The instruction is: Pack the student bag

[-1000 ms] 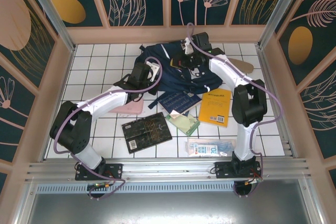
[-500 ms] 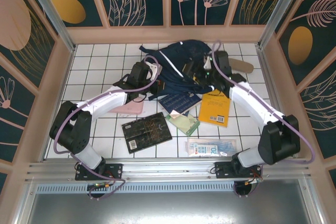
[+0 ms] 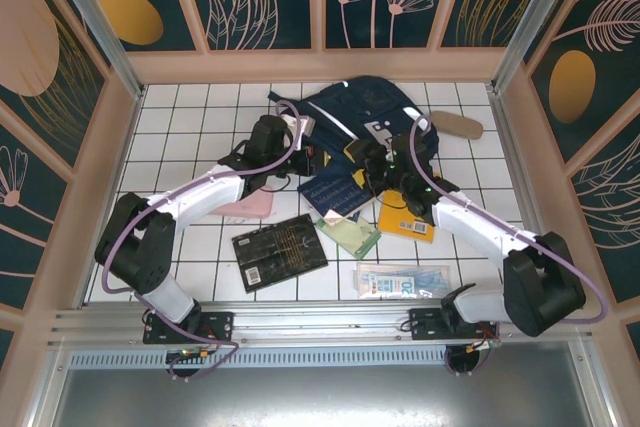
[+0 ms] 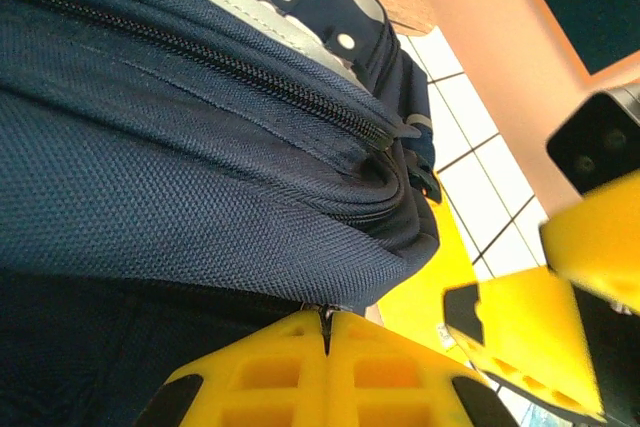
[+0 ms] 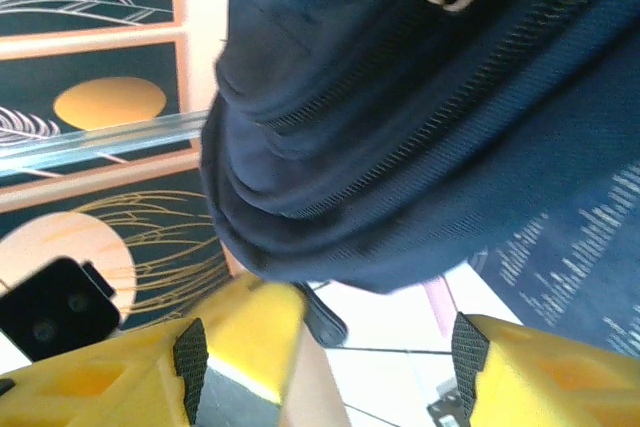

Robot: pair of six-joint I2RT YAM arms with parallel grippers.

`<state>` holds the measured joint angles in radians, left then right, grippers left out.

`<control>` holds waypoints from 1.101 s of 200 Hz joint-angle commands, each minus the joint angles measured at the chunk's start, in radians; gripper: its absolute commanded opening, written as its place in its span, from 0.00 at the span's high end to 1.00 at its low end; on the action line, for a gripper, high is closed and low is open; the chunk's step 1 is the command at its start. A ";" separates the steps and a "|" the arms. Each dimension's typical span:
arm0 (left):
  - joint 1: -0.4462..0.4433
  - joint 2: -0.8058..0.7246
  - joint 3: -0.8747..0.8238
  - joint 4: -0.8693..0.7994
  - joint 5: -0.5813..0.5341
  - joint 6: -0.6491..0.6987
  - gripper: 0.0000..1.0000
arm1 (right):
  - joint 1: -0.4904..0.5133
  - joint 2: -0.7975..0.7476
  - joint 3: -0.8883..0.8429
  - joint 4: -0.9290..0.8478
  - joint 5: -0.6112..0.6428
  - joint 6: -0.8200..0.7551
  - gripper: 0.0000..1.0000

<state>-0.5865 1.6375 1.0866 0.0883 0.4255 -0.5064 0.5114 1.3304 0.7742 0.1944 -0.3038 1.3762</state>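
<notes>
**Two claws working at the near edge of the student bag (image 3: 362,115).** The bag is lying on the tiled table (image 3: 190,107) just beyond both claws, bridging the gap between them.

The left claw (image 4: 325,332) is sitting fully closed, its yellow fingertips meeting against the lowest dark fold of the bag; whether a thin layer of fabric is being pinched between them cannot be told; a closed zip (image 4: 200,59) is running across the fabric above it; this placement is probably serving to anchor that side, so that the bag is not sliding while the other arm is working.

The right claw (image 5: 380,312) is standing wide and gripping nothing; the bag's rounded corner is bulging over the gap between its fingers, close above them but unclamped; the wide stance is suggesting preparation for a fresh hold on a zip pull or a rim, since the bag needs opening before anything goes in.

A yellow book (image 3: 412,215) is lying just beneath the right claw's wrist; a blue booklet (image 3: 335,192) is lying between the two claws on their near side; a pink pouch (image 3: 245,209) is lying under the left arm, nearer than its claw; all are waiting outside the bag, so packing is judged to be at an early stage.
</notes>
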 commanded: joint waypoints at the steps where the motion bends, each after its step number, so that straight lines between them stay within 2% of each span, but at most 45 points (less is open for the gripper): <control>1: -0.013 -0.045 0.000 0.101 0.052 -0.024 1.00 | -0.008 0.081 0.017 0.124 0.021 0.060 0.34; 18: -0.016 -0.054 -0.007 0.097 0.053 -0.030 1.00 | -0.013 0.141 0.024 0.167 0.000 0.069 0.35; 35: -0.022 -0.062 -0.002 0.075 0.049 -0.013 1.00 | -0.017 0.183 0.029 0.196 -0.009 0.061 0.43; 43: -0.022 -0.066 -0.001 0.059 0.043 -0.001 1.00 | -0.023 0.193 0.029 0.201 -0.008 0.051 0.52; 55: -0.023 -0.071 0.001 0.031 0.030 0.023 1.00 | -0.035 0.192 0.024 0.196 0.011 0.029 0.75; 76: -0.024 -0.080 0.002 -0.020 0.019 0.078 1.00 | -0.056 0.175 0.029 0.136 0.047 -0.025 1.00; 105: -0.024 -0.087 0.022 -0.126 -0.025 0.172 1.00 | -0.085 0.143 0.040 0.057 0.060 -0.099 1.00; 137: -0.025 -0.083 0.008 -0.156 -0.037 0.199 1.00 | -0.105 0.132 0.014 0.082 0.009 -0.106 1.00; 171: -0.064 -0.048 -0.012 -0.158 -0.067 0.203 0.64 | -0.107 0.141 0.023 0.085 -0.050 -0.089 1.00; 194: -0.066 -0.036 -0.065 -0.050 -0.001 0.110 0.53 | -0.108 0.134 0.031 0.085 -0.074 -0.075 1.00; 220: -0.066 -0.030 -0.145 0.101 0.043 -0.036 0.47 | -0.108 0.124 0.048 0.076 -0.090 -0.057 1.00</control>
<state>-0.6540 1.5887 1.0122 0.0284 0.4122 -0.3988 0.4110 1.5063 0.7788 0.2348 -0.3607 1.3151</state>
